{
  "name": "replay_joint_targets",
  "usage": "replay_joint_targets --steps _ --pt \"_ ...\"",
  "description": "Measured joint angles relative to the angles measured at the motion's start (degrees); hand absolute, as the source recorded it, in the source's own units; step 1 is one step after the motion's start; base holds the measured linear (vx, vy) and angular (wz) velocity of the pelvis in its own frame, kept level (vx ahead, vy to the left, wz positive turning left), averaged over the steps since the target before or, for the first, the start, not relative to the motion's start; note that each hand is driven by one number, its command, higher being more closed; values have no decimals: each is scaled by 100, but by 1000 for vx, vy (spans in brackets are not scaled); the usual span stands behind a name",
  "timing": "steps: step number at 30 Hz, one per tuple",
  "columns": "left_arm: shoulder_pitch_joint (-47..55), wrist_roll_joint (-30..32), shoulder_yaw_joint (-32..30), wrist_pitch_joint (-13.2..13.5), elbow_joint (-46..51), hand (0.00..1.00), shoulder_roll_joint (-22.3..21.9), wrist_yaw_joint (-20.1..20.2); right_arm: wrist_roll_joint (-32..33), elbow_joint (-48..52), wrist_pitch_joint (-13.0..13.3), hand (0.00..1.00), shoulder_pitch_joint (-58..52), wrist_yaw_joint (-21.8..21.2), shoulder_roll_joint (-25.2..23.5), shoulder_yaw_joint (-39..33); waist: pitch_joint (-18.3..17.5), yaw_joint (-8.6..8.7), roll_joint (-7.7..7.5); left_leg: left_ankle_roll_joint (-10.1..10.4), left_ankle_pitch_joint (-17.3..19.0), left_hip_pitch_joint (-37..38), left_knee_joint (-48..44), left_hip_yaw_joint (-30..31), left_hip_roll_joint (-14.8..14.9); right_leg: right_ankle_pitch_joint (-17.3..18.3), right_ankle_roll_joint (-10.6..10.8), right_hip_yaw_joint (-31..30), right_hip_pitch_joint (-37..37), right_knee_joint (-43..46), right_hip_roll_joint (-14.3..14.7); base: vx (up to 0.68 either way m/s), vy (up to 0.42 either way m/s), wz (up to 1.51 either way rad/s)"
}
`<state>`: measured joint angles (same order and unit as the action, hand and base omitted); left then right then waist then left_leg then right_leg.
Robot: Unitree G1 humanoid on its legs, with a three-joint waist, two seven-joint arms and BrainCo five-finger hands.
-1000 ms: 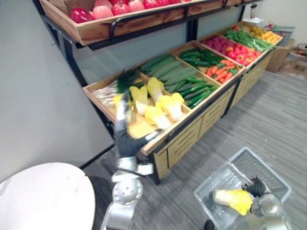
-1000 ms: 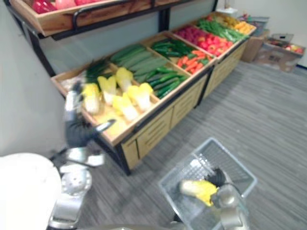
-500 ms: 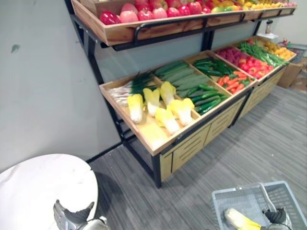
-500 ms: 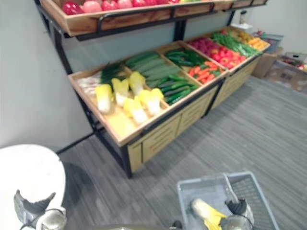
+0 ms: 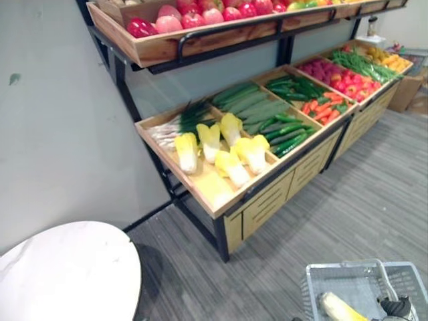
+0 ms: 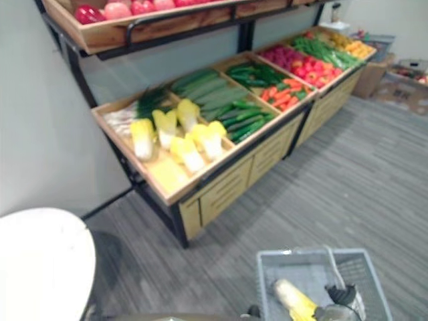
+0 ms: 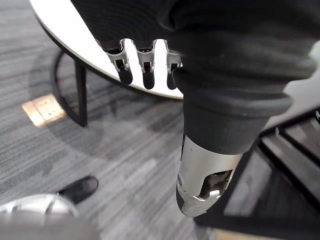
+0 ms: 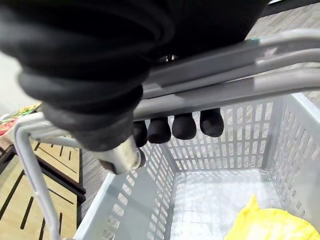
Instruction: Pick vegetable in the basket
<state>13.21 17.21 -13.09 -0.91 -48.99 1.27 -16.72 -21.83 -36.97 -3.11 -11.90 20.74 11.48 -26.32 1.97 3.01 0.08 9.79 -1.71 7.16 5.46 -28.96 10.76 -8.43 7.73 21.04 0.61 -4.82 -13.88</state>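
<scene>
A grey plastic basket hangs low at my right, and a yellow napa cabbage lies inside it. My right hand is shut on the basket's handle, its dark fingertips curled under the bars. The cabbage rests on the basket's floor. Several more napa cabbages lie in the wooden tray at the near end of the stand. My left hand hangs beside the white table's edge, above the carpet, fingers relaxed and holding nothing.
The stand holds leeks, cucumbers, carrots and red peppers in trays running to the right. Apples fill an upper shelf. A white round table stands at my lower left. Grey carpet lies before the stand.
My left arm has dropped from the cabbage tray and left the eye views. The camera has shifted, so the basket now sits lower. The right hand still holds the handle.
</scene>
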Motion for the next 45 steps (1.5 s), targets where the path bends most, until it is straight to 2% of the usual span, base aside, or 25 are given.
replay_joint_targets --steps 3,6,8,9,10,11,12,13,14,15,16,17,18,20,21,24,25,26,27,30,33,35,38,41,45 --pt "-183 204 435 148 -5 0 83 310 84 38 -78 100 59 -7 -115 -36 138 13 93 -37 38 6 0 -203 -115 280 53 -339 580 893 -215 4 29 -32" --pt "-330 207 492 148 -40 0 190 379 204 128 -203 100 19 -9 -632 23 228 52 -31 -1 92 83 0 -547 -171 281 53 -631 798 996 -207 -6 17 -49" --pt "-395 240 470 136 -48 0 363 441 207 272 -250 100 -65 -8 -923 137 275 185 -177 11 116 129 0 -708 -144 242 -227 -523 854 870 -121 -5 -20 -58" --pt "-406 399 459 114 -75 0 478 468 207 327 -254 100 -60 -4 -981 228 311 160 -214 7 147 162 0 -878 -70 576 -960 210 798 631 -109 32 -29 -124" --pt "-449 439 388 121 -65 0 499 472 205 326 -269 100 65 -7 -884 283 328 79 -85 -245 268 90 9 -991 46 1085 -1478 1231 828 783 -169 43 -34 -149" --pt "-462 437 339 113 -85 0 501 479 196 326 -267 100 190 -3 -855 357 441 80 -85 -223 276 153 -53 -1099 130 1039 -1421 1450 905 1285 -292 54 -15 -125" --pt "-512 435 238 85 -138 0 678 527 203 323 -267 100 256 -4 -878 452 545 207 -356 -168 381 157 -373 -1267 167 645 -1213 1658 934 2557 -642 93 -33 -96" --pt "-586 435 149 83 -124 0 850 559 205 270 -259 100 226 -9 -934 487 533 165 -585 -125 516 113 -766 -1440 274 377 -1234 1806 1017 2653 -619 78 -50 -94" --pt "-590 433 124 69 -148 0 860 579 206 248 -259 100 288 -10 -945 526 542 137 -643 -177 553 67 -971 -1622 371 122 -1396 1805 990 2353 -451 42 -32 -132" --pt "-582 434 140 89 -174 0 807 592 206 264 -256 100 487 7 -945 590 591 95 -600 -286 733 -34 -879 -1804 330 -351 -1381 1602 785 1457 -104 -105 61 -133" --pt "-620 434 152 177 -180 0 606 595 206 216 -250 100 672 30 -819 580 702 114 -519 -444 418 242 -329 -2070 79 576 -1150 1685 909 2752 -401 -75 105 -116" --pt "-643 435 166 160 -211 0 594 599 215 137 -279 100 680 2 -824 602 688 170 -614 -486 393 283 -372 -2251 -10 934 -971 1697 912 3316 -659 -7 66 -90" --pt "-655 434 205 112 -271 0 580 601 212 34 -275 100 650 -29 -869 697 660 125 -643 -575 463 301 -626 -2470 28 1114 -983 1797 770 3867 -853 92 -19 -56" --pt "-581 434 219 129 -255 0 552 601 211 26 -297 100 650 -41 -966 730 625 107 -598 -653 516 271 -963 -2977 158 1079 -986 1873 725 3874 -903 62 -116 -93" --pt "-578 434 209 122 -257 0 539 600 209 15 -291 100 685 -61 -960 824 626 114 -567 -649 523 276 -1084 -3241 238 1111 -968 1887 795 3707 -789 34 -228 -154" --pt "-589 435 116 86 -371 0 365 600 200 -7 -292 100 722 -119 -888 951 542 -11 -390 -647 523 216 -1733 -4077 645 1197 -1033 1621 784 2444 -8 49 -189 -127" --pt "-619 436 72 84 -370 0 338 600 200 -10 -294 100 722 -127 -881 995 543 -20 -394 -649 524 207 -2028 -4191 784 1199 -1037 1542 715 2175 97 146 -309 -98" --pt "-661 436 -33 86 -372 0 332 593 194 -14 -293 100 705 -125 -866 1099 571 -11 -445 -480 689 109 -2765 -4295 1101 1198 -1038 1362 487 1651 281 129 -258 -65" --pt "-694 437 -17 99 -391 0 230 596 193 -20 -303 100 706 -122 -833 1105 583 -4 -440 -241 860 56 -2695 -4236 1124 1191 -1029 1268 360 1388 382 48 -183 -59" --pt "-690 449 29 170 -374 0 69 594 191 -56 -325 100 498 -100 -768 1116 539 -11 -166 -483 626 66 -2213 -4338 1408 1140 -943 1159 -37 1023 830 -6 -42 -33" --pt "-681 600 35 163 -364 0 156 604 190 129 -243 100 208 -91 -909 1317 528 35 -263 -478 590 205 -2370 -4285 1600 1102 -897 1241 -310 739 1024 0 -105 2" --pt "-680 654 64 161 -370 0 165 603 190 136 -243 100 154 -90 -898 1318 568 118 -216 -479 590 232 -2551 -4231 1702 1102 -897 1355 -489 652 1079 -10 -116 26" --pt "-700 655 342 205 -363 0 107 582 193 162 -245 100 157 -89 -739 1319 718 142 -20 -539 498 134 -3000 -3309 1788 1094 -884 1305 -727 580 1039 -26 -78 3" --pt "-707 633 466 298 -345 0 98 566 208 169 -241 100 262 -104 -701 1311 806 94 49 -470 251 -235 -3244 -1669 1395 986 -761 961 -720 517 786 -31 -11 -37" --pt "-706 639 582 291 -352 0 125 549 218 197 -241 100 289 -129 -813 1187 831 94 90 -288 528 -160 -2630 -736 815 828 -637 749 -640 492 674 18 97 -33"
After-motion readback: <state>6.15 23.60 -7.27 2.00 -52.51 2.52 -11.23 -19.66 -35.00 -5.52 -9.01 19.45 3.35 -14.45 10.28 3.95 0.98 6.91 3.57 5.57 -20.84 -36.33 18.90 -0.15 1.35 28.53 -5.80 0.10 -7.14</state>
